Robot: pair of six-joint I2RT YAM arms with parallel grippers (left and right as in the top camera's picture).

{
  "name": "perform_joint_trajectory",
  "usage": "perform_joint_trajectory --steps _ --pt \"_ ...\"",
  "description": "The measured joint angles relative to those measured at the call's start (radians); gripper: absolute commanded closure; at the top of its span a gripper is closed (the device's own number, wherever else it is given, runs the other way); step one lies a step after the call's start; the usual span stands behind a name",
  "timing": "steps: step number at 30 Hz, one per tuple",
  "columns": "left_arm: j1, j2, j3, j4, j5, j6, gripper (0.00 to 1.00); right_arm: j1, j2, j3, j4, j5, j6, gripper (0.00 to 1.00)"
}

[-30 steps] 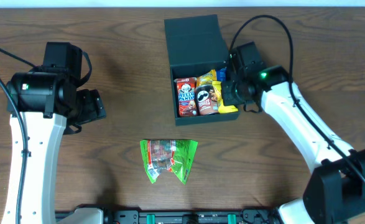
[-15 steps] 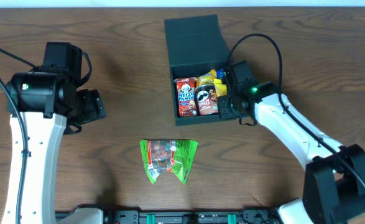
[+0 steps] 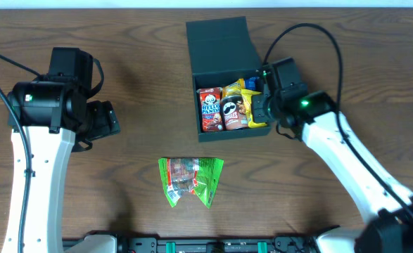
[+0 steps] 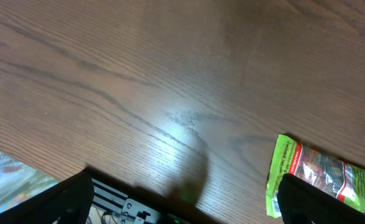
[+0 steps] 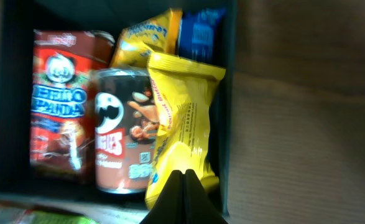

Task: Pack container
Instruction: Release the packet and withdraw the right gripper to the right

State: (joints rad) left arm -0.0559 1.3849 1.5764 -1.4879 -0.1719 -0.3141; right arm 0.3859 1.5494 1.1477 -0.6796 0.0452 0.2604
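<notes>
Hovering right fingers (image 5: 170, 208), pinched, above container (image 3: 217, 42) wall.

I see a matt dark green box (image 3: 220, 42) on a grained wood table (image 3: 136, 49); near the box, a glossy green plastic packet (image 3: 191, 180).

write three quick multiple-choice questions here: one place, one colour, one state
1. The crinkly green plastic snack packet lies:
A) on the brown wooden table, outside the dark teal-green square box
B) inside it
C) on its lid

2. The crumpled packet between the brown cardboard Pringles can and the box's wall is:
A) purple
B) yellow
C) white

3. The box's flap lid is:
A) shut
B) missing
C) open

A, it lies apart on bare wood.
B, both views show yellow.
C, the contents show from overhead.
</notes>
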Motion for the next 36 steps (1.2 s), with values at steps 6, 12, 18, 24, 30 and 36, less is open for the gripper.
perform_joint_trajectory --steps 6,12,18,24,30,36 --pt "0.000 0.000 0.000 0.000 0.000 0.000 0.05 0.005 0.093 -0.106 0.137 -0.006 0.000 0.98" --pt "0.000 0.000 0.000 0.000 0.000 0.000 0.05 0.005 0.095 -0.122 0.145 0.000 0.000 0.98" --pt "0.000 0.000 0.000 0.000 0.000 0.000 0.05 0.005 -0.042 -0.109 0.038 0.021 0.000 0.99" --pt "0.000 0.000 0.000 0.000 0.000 0.000 0.05 0.005 -0.319 -0.058 -0.071 0.077 -0.005 0.99" --pt "0.000 0.000 0.000 -0.001 0.000 0.000 0.05 0.005 -0.534 -0.049 -0.211 0.178 0.008 0.94" --pt "0.000 0.000 0.000 0.027 -0.092 0.074 0.05 -0.027 -0.640 -0.050 -0.303 0.342 0.085 0.56"
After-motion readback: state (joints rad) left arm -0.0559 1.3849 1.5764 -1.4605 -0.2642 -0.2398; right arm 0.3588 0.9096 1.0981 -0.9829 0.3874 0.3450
